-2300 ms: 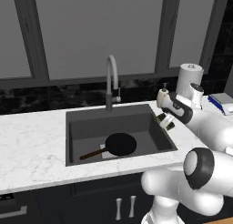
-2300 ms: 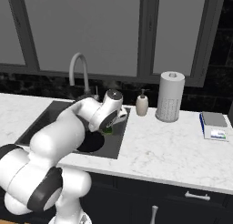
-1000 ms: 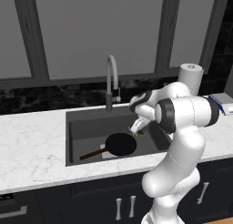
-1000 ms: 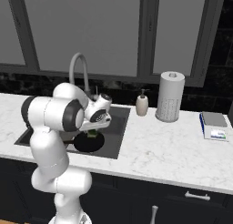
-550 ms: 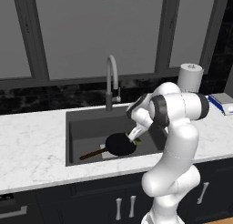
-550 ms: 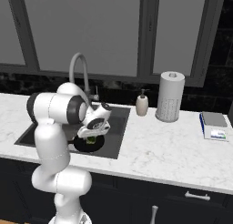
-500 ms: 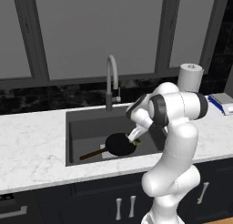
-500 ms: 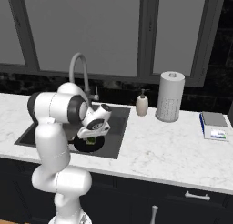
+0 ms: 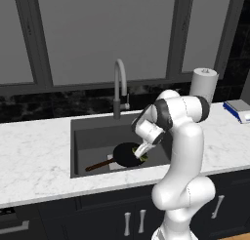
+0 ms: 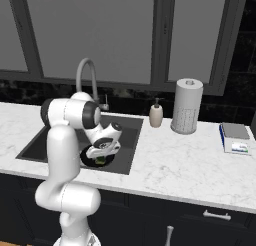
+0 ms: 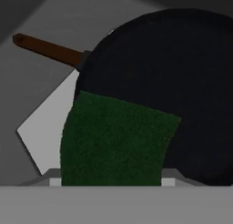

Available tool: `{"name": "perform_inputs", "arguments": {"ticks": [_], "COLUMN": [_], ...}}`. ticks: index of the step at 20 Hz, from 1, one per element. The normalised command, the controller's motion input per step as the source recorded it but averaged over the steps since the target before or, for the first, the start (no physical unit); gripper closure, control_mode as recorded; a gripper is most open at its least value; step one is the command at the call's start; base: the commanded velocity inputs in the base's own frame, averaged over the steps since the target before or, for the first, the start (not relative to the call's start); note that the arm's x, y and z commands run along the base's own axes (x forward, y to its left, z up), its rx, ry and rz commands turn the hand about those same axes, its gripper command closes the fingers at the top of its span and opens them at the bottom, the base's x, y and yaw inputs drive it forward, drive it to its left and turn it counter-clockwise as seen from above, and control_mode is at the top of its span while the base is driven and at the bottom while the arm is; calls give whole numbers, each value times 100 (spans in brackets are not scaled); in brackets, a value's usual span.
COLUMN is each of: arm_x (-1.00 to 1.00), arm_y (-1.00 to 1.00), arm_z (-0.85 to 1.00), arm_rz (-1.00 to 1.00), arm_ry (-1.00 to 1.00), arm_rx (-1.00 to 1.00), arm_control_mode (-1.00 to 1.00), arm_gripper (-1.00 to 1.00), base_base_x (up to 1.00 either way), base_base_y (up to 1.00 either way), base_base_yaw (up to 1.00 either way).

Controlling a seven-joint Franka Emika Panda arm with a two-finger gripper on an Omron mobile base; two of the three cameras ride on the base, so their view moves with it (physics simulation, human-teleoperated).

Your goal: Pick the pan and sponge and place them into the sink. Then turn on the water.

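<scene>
The black pan (image 9: 125,154) lies on the floor of the dark sink (image 9: 95,136), its reddish-brown handle (image 9: 97,165) pointing left. My gripper (image 9: 143,154) hangs low inside the basin over the pan's right edge, shut on the sponge (image 9: 143,159). From the right base view, the gripper (image 10: 102,153) holds the sponge (image 10: 100,160) just above the pan (image 10: 88,159). In the hand view the sponge's green face (image 11: 113,141) hides the fingertips, with the pan (image 11: 182,73), its handle (image 11: 45,48) and the pale drain plate (image 11: 43,129) behind. No water runs from the faucet (image 9: 118,83).
A beige soap bottle (image 10: 156,115) and a paper towel roll (image 10: 186,106) stand on the marble right of the sink. A small scale (image 10: 234,138) lies farther right. The faucet (image 10: 85,72) rises at the sink's back rim, close to my arm.
My gripper has carried the sponge from the sink's right rim leftward and down into the basin, ending just over the pan. The pan has stayed put.
</scene>
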Motion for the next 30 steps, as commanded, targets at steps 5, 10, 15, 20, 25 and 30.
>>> {"name": "perform_inputs", "arguments": {"ticks": [5,10,15,20,25,30], "arm_x": [37,37,24,0,0,-5], "arm_y": [0,0,0,1,15,20], "arm_z": [-40,-37,-16,10,33,67], "arm_rz": [0,0,0,0,0,0], "arm_ry": [0,0,-2,-14,-15,-21], "arm_rx": [0,0,0,0,0,1], "arm_control_mode": [-100,-100,-100,-100,-100,-100], "arm_gripper": [100,100,-100,-100,-100,-100], "base_base_x": [0,0,0,0,0,0], "base_base_y": [0,0,0,0,0,0], "base_base_yaw": [0,0,0,0,0,0]}}
